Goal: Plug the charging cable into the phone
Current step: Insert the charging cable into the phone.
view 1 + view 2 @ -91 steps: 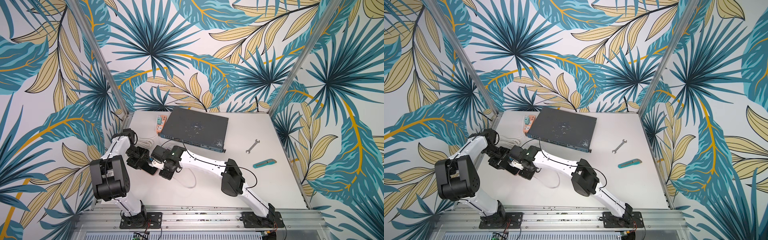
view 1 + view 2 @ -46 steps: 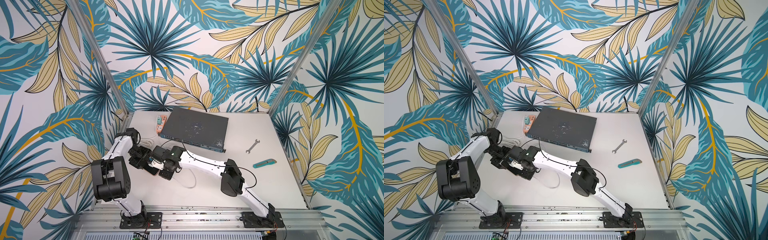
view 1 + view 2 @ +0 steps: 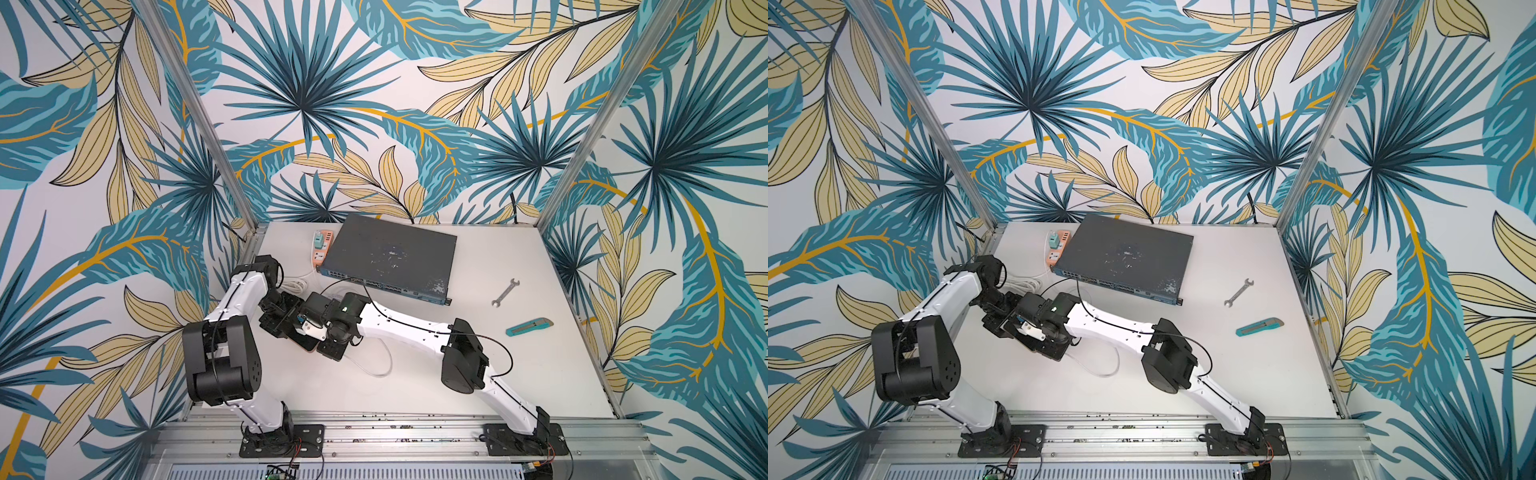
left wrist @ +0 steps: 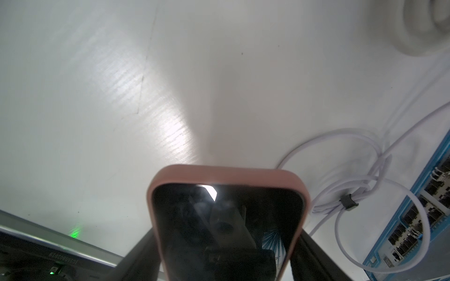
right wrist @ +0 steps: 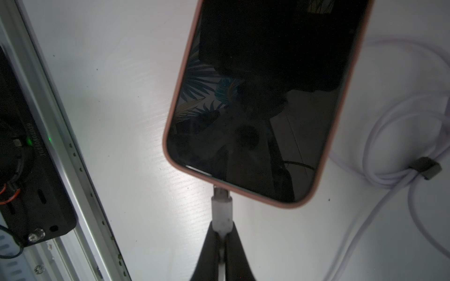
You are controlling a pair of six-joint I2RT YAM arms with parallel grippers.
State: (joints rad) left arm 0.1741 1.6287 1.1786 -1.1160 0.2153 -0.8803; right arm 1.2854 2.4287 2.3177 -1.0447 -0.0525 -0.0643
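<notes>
The phone (image 5: 263, 97) has a black face and a pink-orange case, and lies low over the white table near its left side. My left gripper (image 4: 226, 245) is shut on the phone (image 4: 229, 219), one dark finger on each long side. My right gripper (image 5: 221, 233) is shut on the charging cable's white connector (image 5: 221, 211). The connector's metal tip meets the phone's short edge, and a short length of metal shows there. The cable's looped bundle (image 5: 389, 175) with its dark band (image 4: 349, 202) lies beside the phone. In both top views the two grippers (image 3: 282, 322) (image 3: 330, 349) meet over the phone (image 3: 306, 345).
A dark grey network switch (image 3: 390, 253) sits at the back, with an orange power strip (image 3: 322, 247) and its coiled white cord (image 3: 296, 286) to its left. A wrench (image 3: 505, 293) and a teal utility knife (image 3: 528, 326) lie at the right. The aluminium rail (image 5: 73, 170) runs close by.
My left arm has edged slightly to the right, toward the right gripper. Both grips are unchanged.
</notes>
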